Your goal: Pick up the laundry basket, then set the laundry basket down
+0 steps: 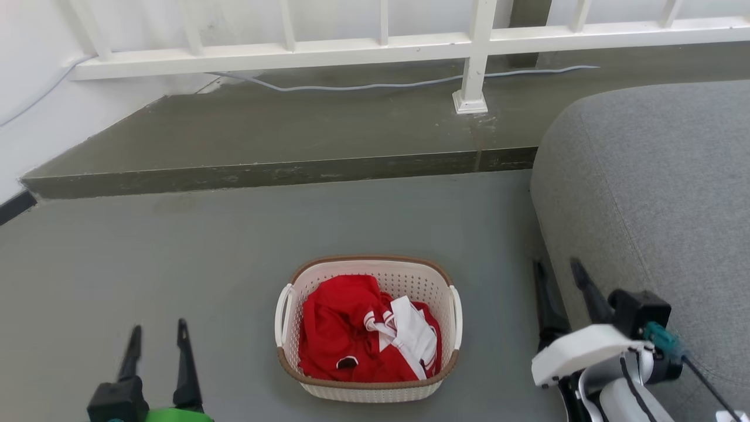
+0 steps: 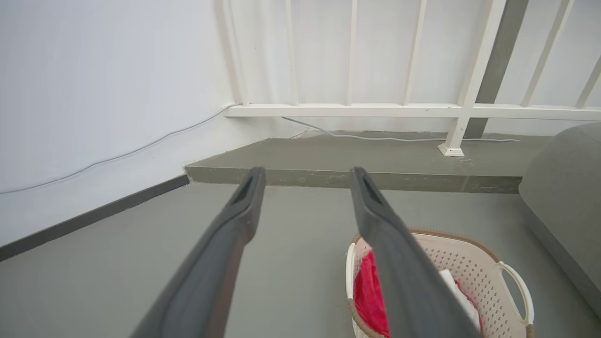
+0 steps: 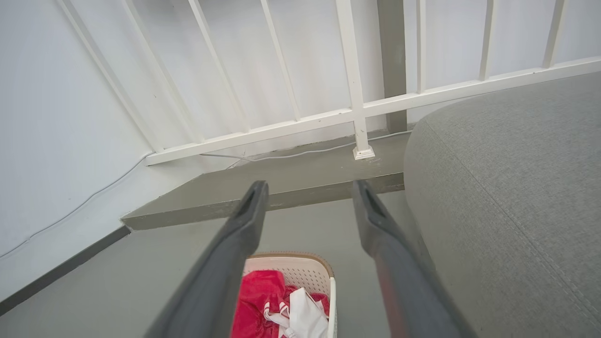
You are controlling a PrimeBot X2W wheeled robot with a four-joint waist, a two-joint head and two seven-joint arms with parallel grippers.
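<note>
The laundry basket point(image 1: 404, 279) stands upright on the grey floor point(image 1: 176, 258), between the two grippers and apart from both. A red garment point(image 1: 337, 328) with white trim lies bundled in it beside a white piece of cloth point(image 1: 415, 333). The red fabric carries a small black patch point(image 1: 347, 362) (too small to tell whether anything is written on it).

The left gripper point(image 1: 159, 325) hangs to the basket's left, fingers spread well apart with nothing between them. The right gripper point(image 1: 556, 262) is equally wide open and empty, its fingers close along the edge of a grey upholstered sofa point(image 1: 650, 193) that crowds the robot's right side.

Beyond the basket a raised, darker step point(image 1: 281, 140) runs across, carrying a white railing point(image 1: 375, 47) whose post point(image 1: 473, 76) stands on a square foot. A pale cable point(image 1: 375, 87) trails along the step under the rail (in the left wrist view it runs on along the white wall point(image 1: 35, 70)).
</note>
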